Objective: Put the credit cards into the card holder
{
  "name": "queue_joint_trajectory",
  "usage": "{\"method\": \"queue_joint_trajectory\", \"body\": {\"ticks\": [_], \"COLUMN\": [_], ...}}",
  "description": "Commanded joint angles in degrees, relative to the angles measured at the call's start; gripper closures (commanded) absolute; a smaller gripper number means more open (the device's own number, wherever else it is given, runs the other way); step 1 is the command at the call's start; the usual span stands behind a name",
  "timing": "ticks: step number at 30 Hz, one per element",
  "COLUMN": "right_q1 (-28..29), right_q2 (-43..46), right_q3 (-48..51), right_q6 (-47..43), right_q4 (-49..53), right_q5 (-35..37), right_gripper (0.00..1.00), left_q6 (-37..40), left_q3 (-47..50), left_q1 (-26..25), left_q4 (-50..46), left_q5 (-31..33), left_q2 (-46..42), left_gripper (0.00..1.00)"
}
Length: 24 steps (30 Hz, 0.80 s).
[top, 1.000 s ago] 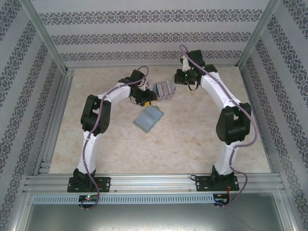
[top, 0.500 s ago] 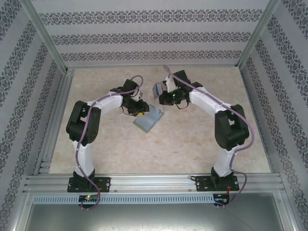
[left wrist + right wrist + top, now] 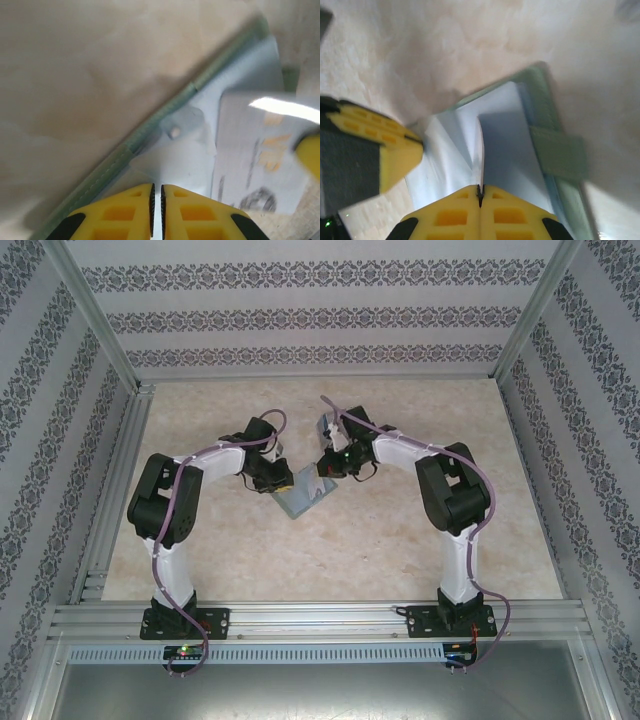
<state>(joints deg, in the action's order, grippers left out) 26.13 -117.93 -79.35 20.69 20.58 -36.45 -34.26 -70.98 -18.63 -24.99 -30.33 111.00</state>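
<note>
The holder point(image 3: 303, 500) lies open on the table point(image 3: 420, 540), between the two grippers. The left gripper point(image 3: 156, 187) is at the left edge of the holder. Its fingers are almost pressed together, and the pale inner leaf of the holder point(image 3: 170, 160) runs in between the tips. So I judge that it pinches this leaf to fix the holder in place.

The right gripper point(image 3: 481, 189) is over the holder from the right side. It is pressed together on a thin white card point(image 3: 481, 150), which its own camera sees edge-on. In the left wrist view the card point(image 3: 260, 155) shows a printed face and hangs over the pale inside of the holder. I cannot tell if it is one card or several tight together, or if its front edge has entered a pocket.

The step in hand, as I judge, is the insertion itself. The next move calls for bringing the card's edge parallel to the pocket mouth and then sliding it in along the leaf. The left gripper must hold the holder firm during this. The right fingers should open only when the card sits inside.
</note>
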Motion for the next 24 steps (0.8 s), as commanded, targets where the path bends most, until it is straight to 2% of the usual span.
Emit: {"method": "queue_joint_trajectory", "body": {"ticks": [1, 7, 11, 16, 24], "right_q1": [3.7, 7.0, 5.2, 2.4, 0.4], "right_q2": [2.5, 4.9, 5.7, 8.3, 6.8], "right_q3": [4.9, 9.5, 9.2, 9.8, 7.7], "right_q6": [4.1, 10.9, 11.4, 11.6, 8.0], "right_q4": [-2.5, -9.1, -9.6, -9.5, -4.0], "right_q5": [-3.1, -1.5, -0.1, 3.8, 8.7], "right_gripper": [0.96, 0.96, 0.96, 0.96, 0.95], "left_q6": [1.4, 1.0, 2.1, 3.2, 4.2], "left_q3": [0.7, 0.8, 1.1, 3.8, 8.9], "left_q1": [1.3, 1.7, 1.9, 2.6, 5.0], "left_q4": [1.4, 1.9, 0.0, -1.8, -2.1], "left_q5": [1.9, 1.3, 2.7, 5.5, 6.3], "left_q2": [-1.8, -2.2, -4.1, -7.5, -10.4], "left_gripper": [0.86, 0.86, 0.9, 0.99, 1.0]}}
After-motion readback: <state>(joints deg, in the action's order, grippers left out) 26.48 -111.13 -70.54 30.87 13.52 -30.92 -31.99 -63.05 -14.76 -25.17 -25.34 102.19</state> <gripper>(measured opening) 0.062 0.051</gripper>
